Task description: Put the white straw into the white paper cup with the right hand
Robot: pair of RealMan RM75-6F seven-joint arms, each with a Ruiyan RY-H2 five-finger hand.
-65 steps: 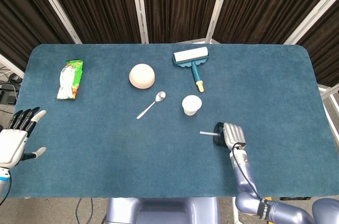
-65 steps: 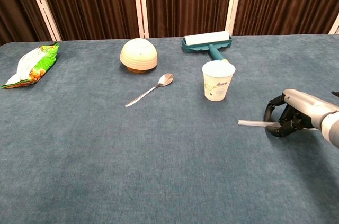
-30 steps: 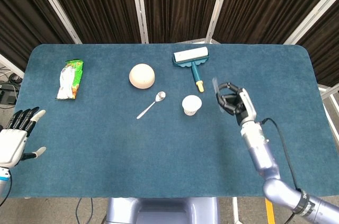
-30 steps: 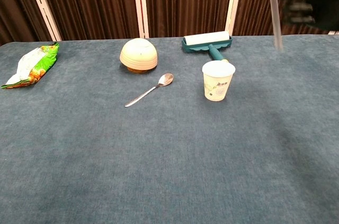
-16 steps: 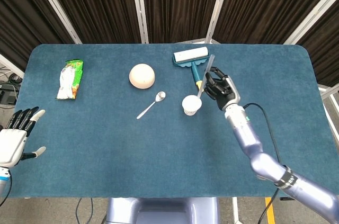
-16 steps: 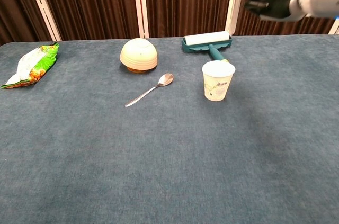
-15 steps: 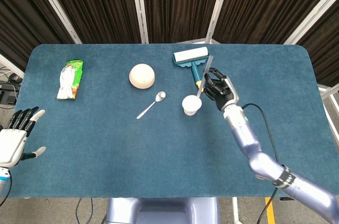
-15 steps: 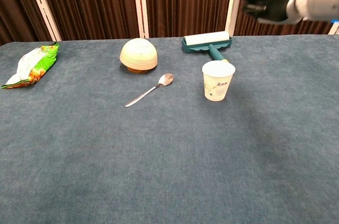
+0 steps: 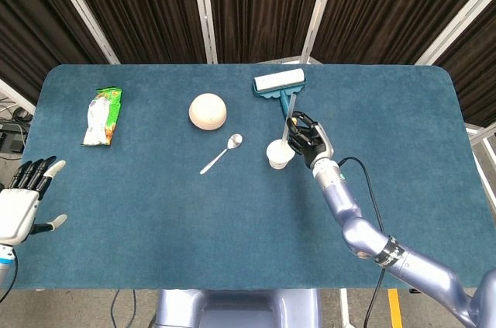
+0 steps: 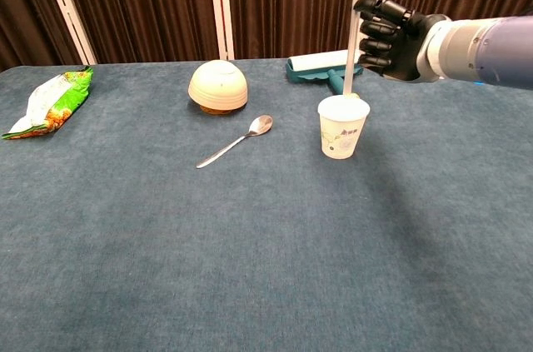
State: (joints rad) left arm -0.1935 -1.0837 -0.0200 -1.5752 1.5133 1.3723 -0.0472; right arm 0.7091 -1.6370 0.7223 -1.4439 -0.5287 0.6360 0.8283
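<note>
The white paper cup (image 9: 279, 153) (image 10: 342, 126) stands upright near the table's middle. My right hand (image 9: 308, 137) (image 10: 392, 37) hovers just right of and above it, gripping the white straw (image 9: 285, 132) (image 10: 351, 58) nearly upright. The straw's lower end reaches down to the cup's mouth; whether it touches the inside I cannot tell. My left hand (image 9: 22, 198) hangs off the table's left front edge with fingers spread and nothing in it.
A teal lint roller (image 9: 279, 85) (image 10: 326, 66) lies just behind the cup. A metal spoon (image 9: 222, 153) (image 10: 236, 141) and an upturned cream bowl (image 9: 207, 111) (image 10: 218, 85) sit to its left. A green snack bag (image 9: 102, 115) (image 10: 48, 101) lies far left.
My right hand has come up and leftward with the straw, from low over the table to just beside the cup, bringing the straw's lower end to the cup's mouth. The left hand stayed still.
</note>
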